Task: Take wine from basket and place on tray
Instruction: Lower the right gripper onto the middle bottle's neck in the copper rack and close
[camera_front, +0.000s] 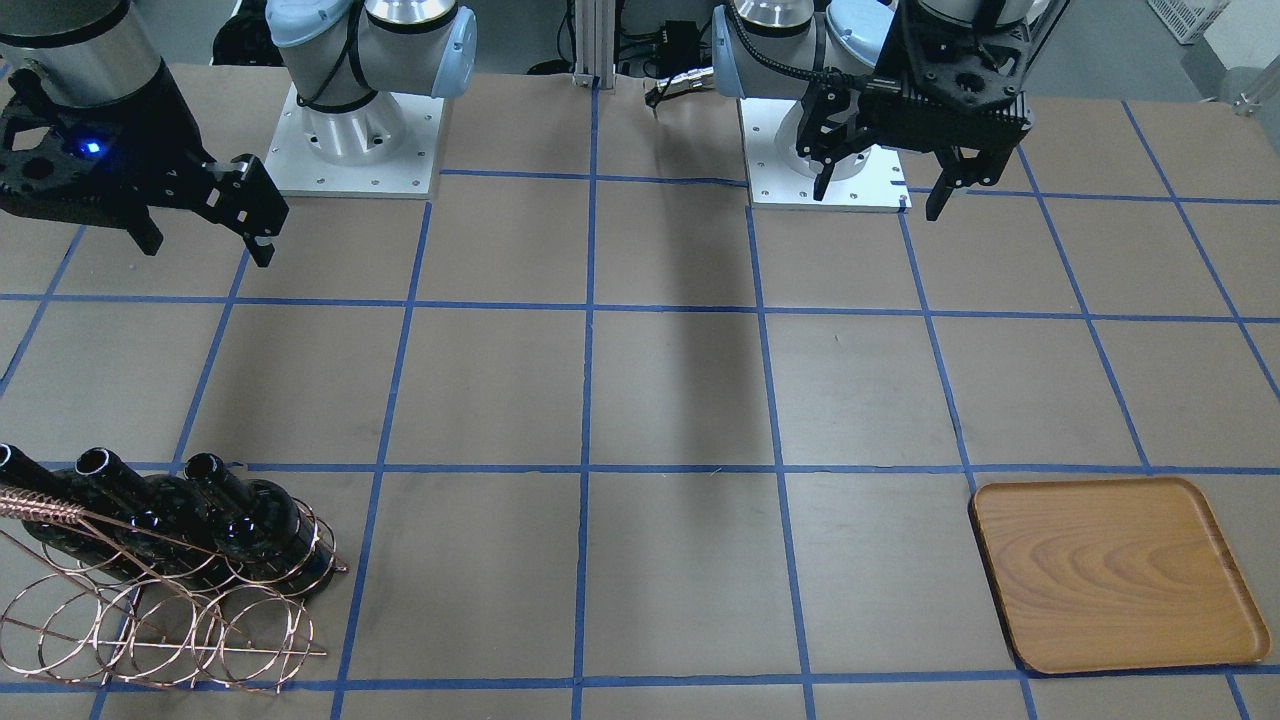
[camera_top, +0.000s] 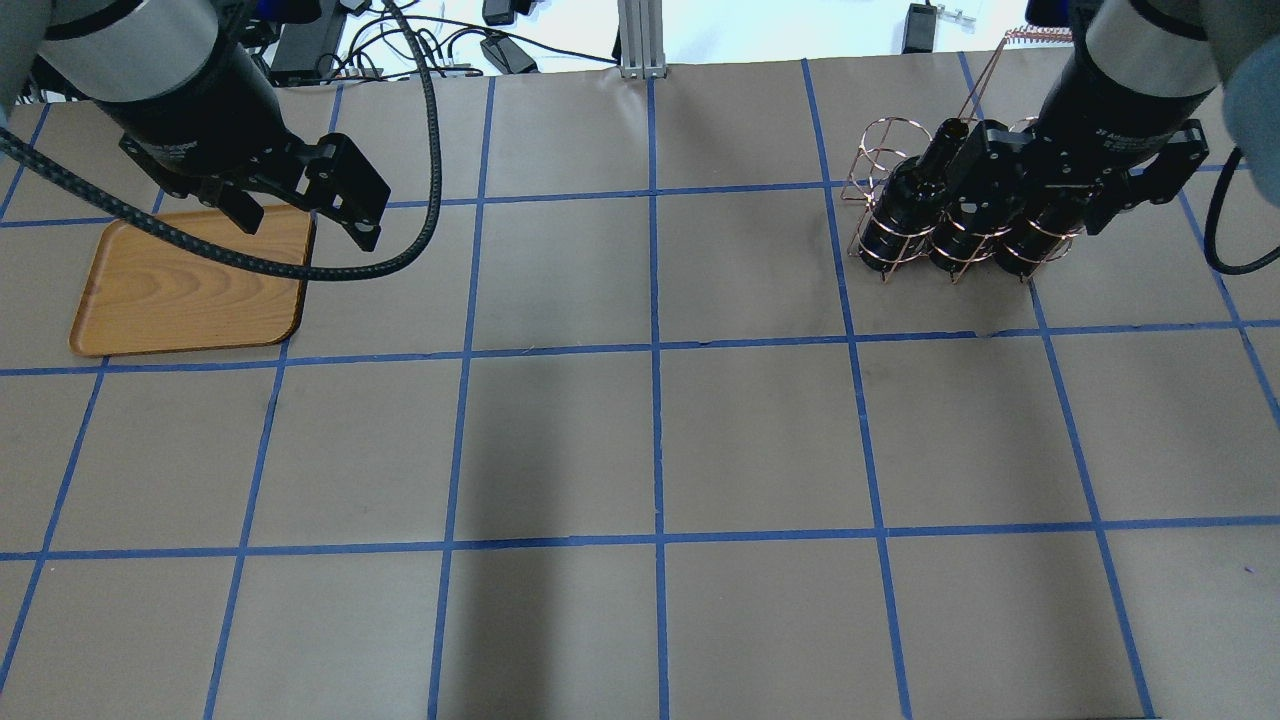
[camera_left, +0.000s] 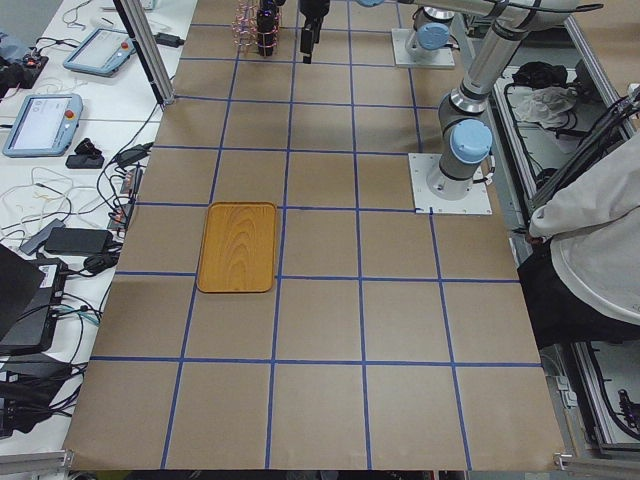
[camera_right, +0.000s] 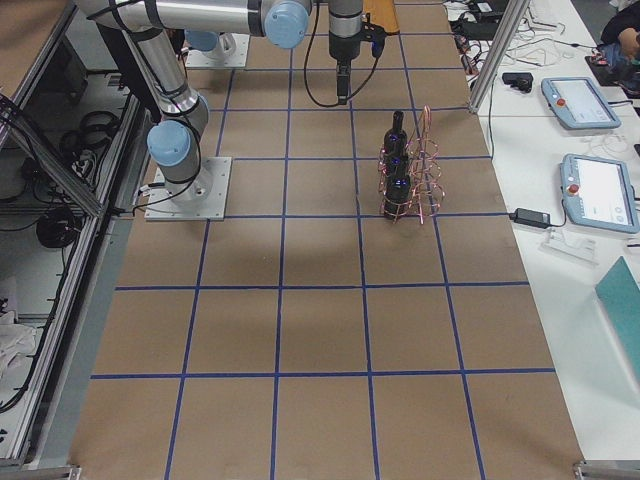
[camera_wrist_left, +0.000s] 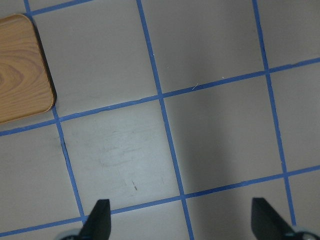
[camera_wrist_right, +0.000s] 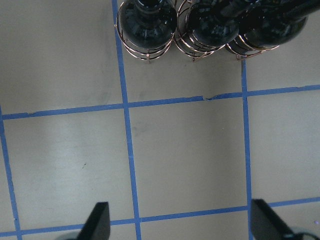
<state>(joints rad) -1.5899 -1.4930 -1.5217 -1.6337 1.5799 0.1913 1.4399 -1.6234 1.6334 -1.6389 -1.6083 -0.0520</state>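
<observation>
Three black wine bottles (camera_front: 245, 520) stand in the copper wire basket (camera_front: 150, 625) at the table's far right; they also show in the overhead view (camera_top: 895, 215) and along the top edge of the right wrist view (camera_wrist_right: 147, 22). My right gripper (camera_front: 205, 245) is open and empty, held high above the table on the robot's side of the basket (camera_top: 870, 150). The wooden tray (camera_front: 1110, 575) lies empty at the far left. My left gripper (camera_front: 878, 200) is open and empty, high up beside the tray's (camera_top: 190, 285) inner corner. The tray's corner shows in the left wrist view (camera_wrist_left: 20, 70).
The brown table top carries a grid of blue tape lines (camera_top: 655, 350). The two arm bases (camera_front: 355, 140) stand at the robot's edge. Cables and tablets (camera_right: 600, 190) lie on a side bench beyond the basket's end of the table.
</observation>
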